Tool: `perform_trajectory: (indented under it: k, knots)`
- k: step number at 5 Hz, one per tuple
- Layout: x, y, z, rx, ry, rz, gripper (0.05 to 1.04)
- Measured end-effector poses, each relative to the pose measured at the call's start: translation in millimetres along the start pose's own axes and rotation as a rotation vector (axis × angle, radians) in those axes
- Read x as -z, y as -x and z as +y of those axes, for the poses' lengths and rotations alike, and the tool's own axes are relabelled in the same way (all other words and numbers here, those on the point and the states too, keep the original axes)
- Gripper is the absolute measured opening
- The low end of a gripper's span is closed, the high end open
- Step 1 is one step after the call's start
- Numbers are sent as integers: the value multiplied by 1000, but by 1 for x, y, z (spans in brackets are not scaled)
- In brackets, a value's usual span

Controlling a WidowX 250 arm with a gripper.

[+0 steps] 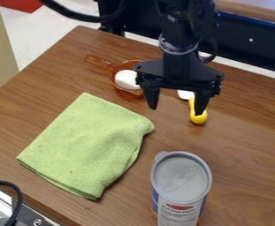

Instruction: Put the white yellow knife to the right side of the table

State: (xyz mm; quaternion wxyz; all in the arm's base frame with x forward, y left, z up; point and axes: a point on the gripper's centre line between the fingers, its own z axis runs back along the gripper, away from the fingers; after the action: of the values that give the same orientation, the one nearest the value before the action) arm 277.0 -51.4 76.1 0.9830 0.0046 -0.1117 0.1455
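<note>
The brown wood table (pixel 249 141) has visible grain and a soft sheen. From its middle, the yellow-handled white knife (pixel 198 118) lies toward two o'clock, partly behind the claw (pixel 177 104), whose fingers are spread apart, released. An amber pan (pixel 114 67) holding something white (pixel 126 80) sits near twelve, a green cloth (pixel 83 145) at nine, a lidded can (pixel 182 178) at five. Beyond, pale floor (pixel 36 42) shows toward eleven and a dark panel (pixel 251 39) toward one.
</note>
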Motion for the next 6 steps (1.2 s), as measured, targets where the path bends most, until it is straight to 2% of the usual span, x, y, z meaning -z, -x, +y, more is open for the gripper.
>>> perform_trajectory:
  k: [1, 3, 4, 5, 6]
  knots:
    - [6, 3, 1, -7, -12, 19, 1001]
    - [26, -34, -11, -217, -19, -29, 1000]
    - [35, -54, -14, -293, 24, -54, 1001]
    - [51, -65, -16, -497, 21, -11, 1001]
    - [64, -68, -16, -620, -52, 8, 1000]
